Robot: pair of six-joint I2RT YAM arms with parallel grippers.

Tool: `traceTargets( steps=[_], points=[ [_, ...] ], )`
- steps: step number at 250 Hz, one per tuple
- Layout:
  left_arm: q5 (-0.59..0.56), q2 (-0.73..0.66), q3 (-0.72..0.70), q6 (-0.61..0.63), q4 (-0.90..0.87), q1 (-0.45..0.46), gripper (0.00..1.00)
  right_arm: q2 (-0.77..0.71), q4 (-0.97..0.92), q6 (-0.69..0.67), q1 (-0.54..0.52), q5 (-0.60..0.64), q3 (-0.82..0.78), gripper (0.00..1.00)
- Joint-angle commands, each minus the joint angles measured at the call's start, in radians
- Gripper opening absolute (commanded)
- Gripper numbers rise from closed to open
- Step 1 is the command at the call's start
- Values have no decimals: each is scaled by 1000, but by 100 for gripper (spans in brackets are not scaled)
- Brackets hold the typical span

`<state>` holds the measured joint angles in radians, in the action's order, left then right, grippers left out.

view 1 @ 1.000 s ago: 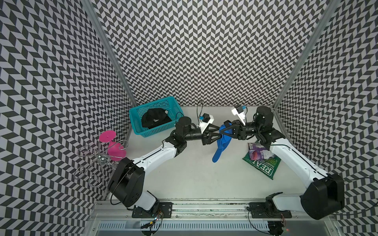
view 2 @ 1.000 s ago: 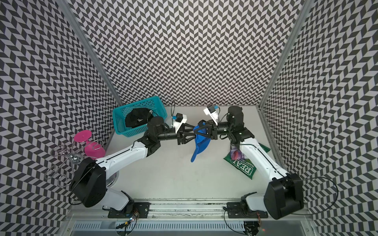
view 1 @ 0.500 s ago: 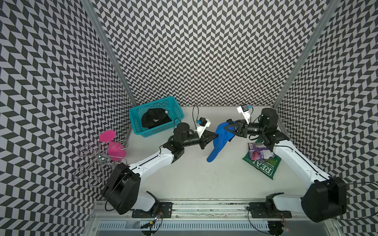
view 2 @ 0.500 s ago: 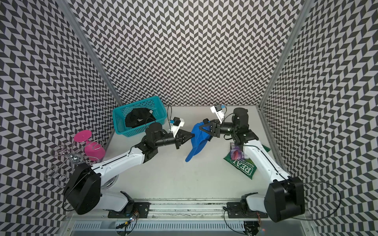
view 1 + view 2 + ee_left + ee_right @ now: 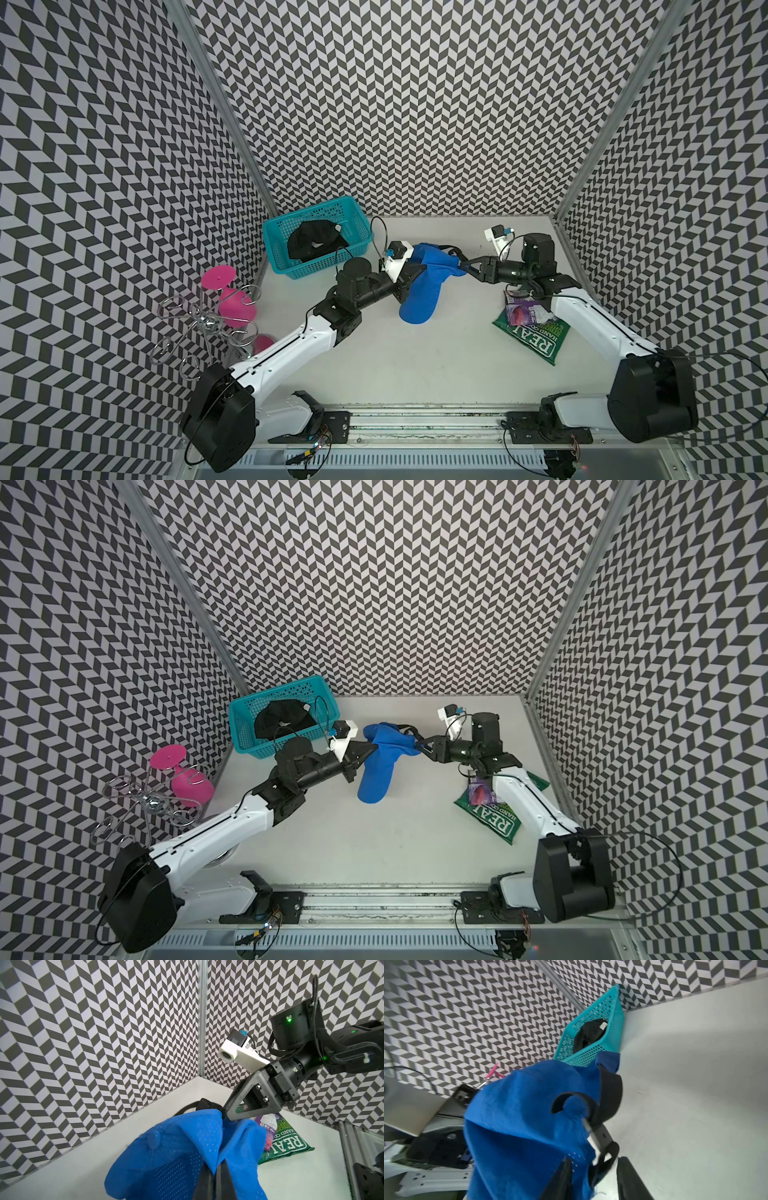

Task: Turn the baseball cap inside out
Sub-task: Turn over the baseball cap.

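Left gripper clamped on the blue mesh baseball cap mid-frame, right gripper fingers apart; I'd grab the rim before pulling.

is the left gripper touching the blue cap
Touching. The left wrist view shows the left gripper shut on a fold of the blue cap.

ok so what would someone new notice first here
The bright blue baseball cap, strung up near the middle of the table: the left claw pinches its cloth and the right claw sits at its strap end. Next, the teal basket with a black cloth bundle in the back left corner, against the dizzying chevron walls.
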<state>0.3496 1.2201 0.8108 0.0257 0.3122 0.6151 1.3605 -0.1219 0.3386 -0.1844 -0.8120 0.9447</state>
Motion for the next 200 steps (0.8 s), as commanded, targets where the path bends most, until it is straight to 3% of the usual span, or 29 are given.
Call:
traceTargets(
  steps=[1, 20, 48, 75, 99, 161, 200],
  points=[
    [-67, -24, 11, 96, -56, 3, 0, -25, -41, -34, 7, 130, 3, 54],
    [-92, -27, 19, 149, -91, 3, 0, -57, -41, -2, 17, 153, 6, 67],
    [-105, -30, 31, 213, -131, 3, 0, -117, -22, 75, 23, 172, 27, 80],
    [-77, -35, 37, 276, -156, 3, 0, -179, 87, 151, 21, 105, 15, 91],
    [-57, -40, 37, 312, -161, 3, 0, -190, 183, 233, 3, 54, -1, 94],
    [-19, -29, 59, 359, -196, 3, 0, -38, 67, 273, -184, 37, 121, 94],
    [51, -13, 70, 369, -196, 8, 0, 34, 34, 260, -281, 134, 149, 96]
  ],
)
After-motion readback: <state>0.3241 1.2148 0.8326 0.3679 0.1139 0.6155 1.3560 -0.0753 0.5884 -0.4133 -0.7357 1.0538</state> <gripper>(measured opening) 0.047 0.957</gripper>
